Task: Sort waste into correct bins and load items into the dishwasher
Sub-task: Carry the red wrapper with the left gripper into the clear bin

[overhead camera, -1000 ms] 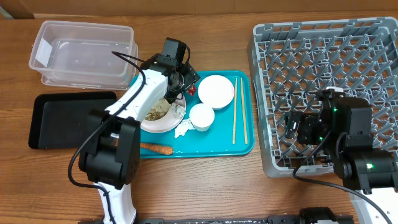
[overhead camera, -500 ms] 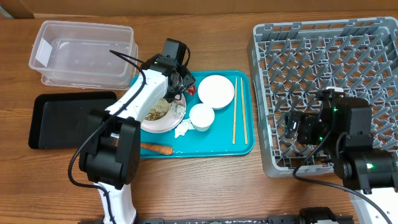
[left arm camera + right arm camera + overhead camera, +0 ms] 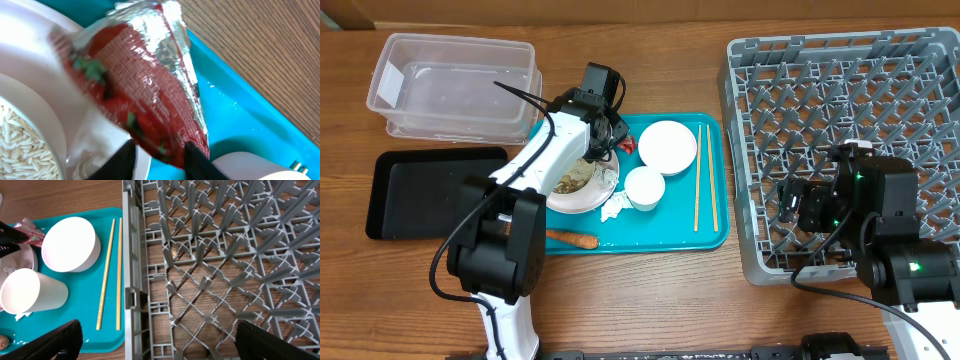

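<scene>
Wrapper [image 3: 145, 95]: shiny red foil with crinkled silver edges and green flecks. You see it near the middle of the far half of the teal tray [image 3: 670, 232], against the far rim of the plate [image 3: 606, 186].
Left gripper [image 3: 160, 159]: your two dark fingers are pinched onto the wrapper's lower end.
Right gripper [image 3: 160, 340]: your fingers stand wide apart, holding nothing, over the near left edge of the grey rack [image 3: 840, 90].
Scraps [image 3: 575, 178]: beige grains heaped on the white plate.
Tissue [image 3: 613, 209]: white crumple touching the plate's near rim, beside the cup [image 3: 644, 186].
Carrot [image 3: 572, 239]: small, orange, at the tray's near left corner; you cannot tell whether it lies on the tray.
Chopsticks [image 3: 705, 178]: pale pair along the tray's right edge.
</scene>
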`<state>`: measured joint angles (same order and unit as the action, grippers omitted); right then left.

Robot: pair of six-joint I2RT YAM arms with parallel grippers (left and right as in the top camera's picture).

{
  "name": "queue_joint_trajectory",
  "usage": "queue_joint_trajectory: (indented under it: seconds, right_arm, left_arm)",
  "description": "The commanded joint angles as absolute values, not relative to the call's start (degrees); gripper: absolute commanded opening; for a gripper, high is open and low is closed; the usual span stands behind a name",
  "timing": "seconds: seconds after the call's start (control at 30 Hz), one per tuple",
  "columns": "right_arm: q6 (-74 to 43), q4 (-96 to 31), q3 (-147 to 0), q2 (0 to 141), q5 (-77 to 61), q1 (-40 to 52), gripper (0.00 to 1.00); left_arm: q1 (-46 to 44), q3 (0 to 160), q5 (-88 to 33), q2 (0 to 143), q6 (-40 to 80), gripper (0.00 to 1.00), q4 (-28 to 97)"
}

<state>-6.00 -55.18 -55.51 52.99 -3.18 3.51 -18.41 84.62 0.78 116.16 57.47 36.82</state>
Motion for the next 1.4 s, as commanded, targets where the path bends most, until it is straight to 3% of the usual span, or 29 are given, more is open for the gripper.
queue_joint_trajectory:
  seconds: [0.0,0.23,0.33,0.57,0.67,0.73,1.37]
  right_arm:
    - [-6.02,-55.05,-57.01,52.75,-3.53,3.79,1.00]
    - [-6.00,-55.05,-57.01,52.75,-3.51,3.79,1.00]
    - [-6.02,-55.05,-57.01,52.75,-3.51,3.79,1.00]
    - [-6.02,-55.02,-57.01,52.75,-3.51,3.79,1.00]
    - [-6.00,-55.02,-57.01,52.75,-3.51,3.79,1.00]
    - [-6.02,-55.02,-57.01,52.75,-3.51,3.79,1.00]
    - [-6.02,-55.07,-57.01,52.75,-3.51,3.79,1.00]
  left_arm:
    - [-18.79,84.09,2.09,116.90,58.08,0.31,36.82]
    - [-18.79,84.09,2.09,116.90,58.06,0.24,36.82]
    - [-18.79,84.09,2.09,116.90,58.06,0.04,36.82]
    - [-18.79,84.09,1.50,116.90,58.06,0.04,36.80]
    - [-18.79,84.12,-1.56,116.90,58.02,0.35,36.10]
    - [-18.79,84.12,-3.77,116.90,57.87,0.38,35.42]
    - [-21.78,82.85,-3.60,116.90,57.93,0.34,35.68]
